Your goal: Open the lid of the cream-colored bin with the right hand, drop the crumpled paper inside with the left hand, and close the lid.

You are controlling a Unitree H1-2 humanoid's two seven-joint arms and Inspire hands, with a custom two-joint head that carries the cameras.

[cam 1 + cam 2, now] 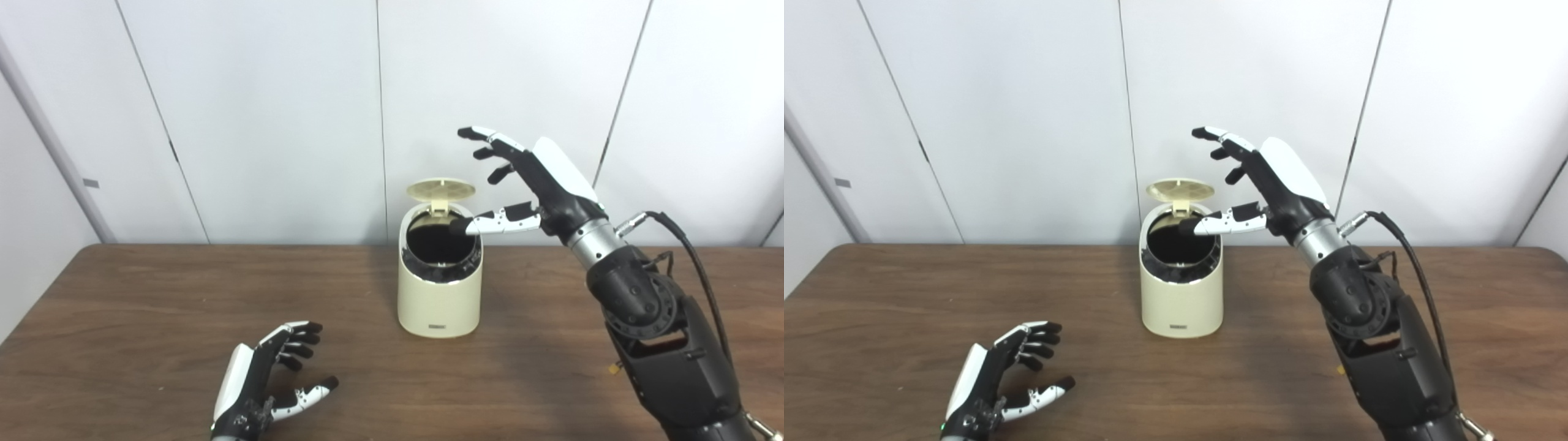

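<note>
The cream-colored cylindrical plastic bin gapes, lid upright; the right robot hand is spread beside it, the left robot hand spread, empty, for no paper is visible.

- Cream-colored bin: small dark label plate low on the front wall, near the base; its lettering is too small to read.
- No other text, brand, number or sign can be read.

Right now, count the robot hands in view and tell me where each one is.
2. The left hand is low over the table, front left of the cream-colored bin, empty. The right hand is raised beside the bin's open lid, its thumb at the rim.
</note>
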